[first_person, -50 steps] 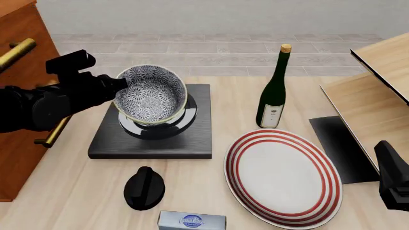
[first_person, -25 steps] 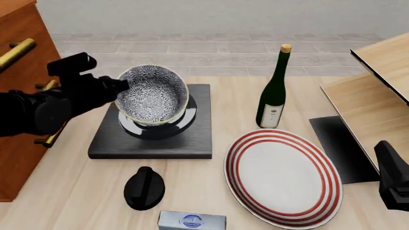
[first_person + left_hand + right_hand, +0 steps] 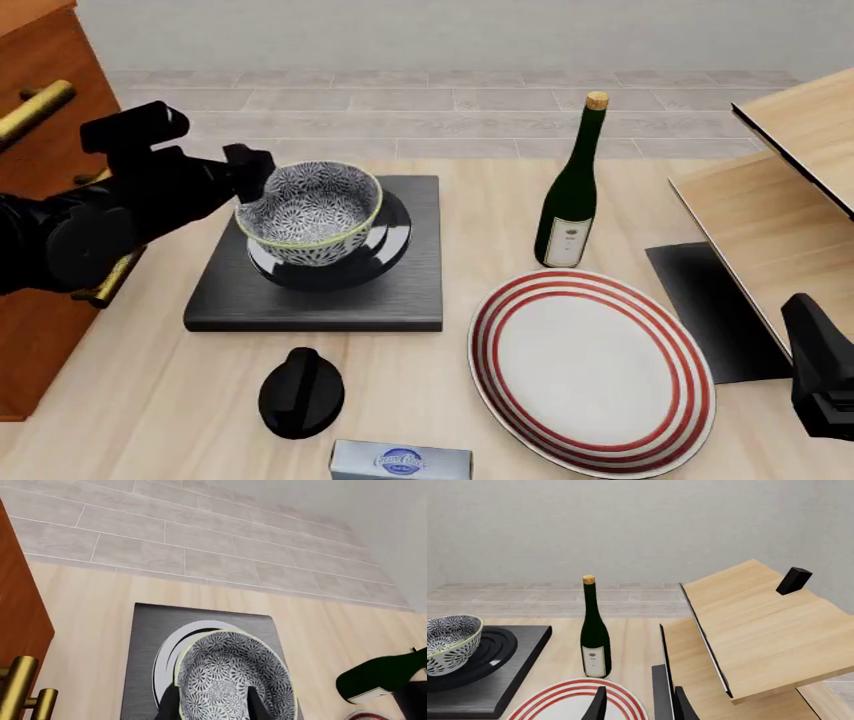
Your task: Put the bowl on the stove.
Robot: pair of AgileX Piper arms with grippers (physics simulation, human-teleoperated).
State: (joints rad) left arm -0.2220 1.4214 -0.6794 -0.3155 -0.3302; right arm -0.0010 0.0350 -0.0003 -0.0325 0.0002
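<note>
The black-and-white patterned bowl (image 3: 310, 215) with its yellow-green rim sits roughly upright on the round burner of the black stove (image 3: 400, 295). My left gripper (image 3: 262, 172) is at the bowl's left rim. In the left wrist view the bowl (image 3: 230, 680) lies between its spread fingers (image 3: 168, 706), so the gripper (image 3: 212, 706) is open over the stove (image 3: 143, 645). My right gripper (image 3: 640, 707) hangs open and empty at the table's right front, far from the bowl (image 3: 450, 647) and the stove (image 3: 520, 670); only its arm shows at the front view's right edge.
A green wine bottle (image 3: 571, 200) stands right of the stove. The red-ringed plate (image 3: 587, 365), a black knob (image 3: 300, 392) and a small blue-grey box (image 3: 400, 462) lie in front. A wooden cabinet (image 3: 40, 210) flanks the left, a wooden rack (image 3: 787, 200) the right.
The bowl went from tilted, mouth toward the camera, to level and lower on the burner. My left gripper's fingers parted and the arm shifted slightly up and left. The right arm stayed still.
</note>
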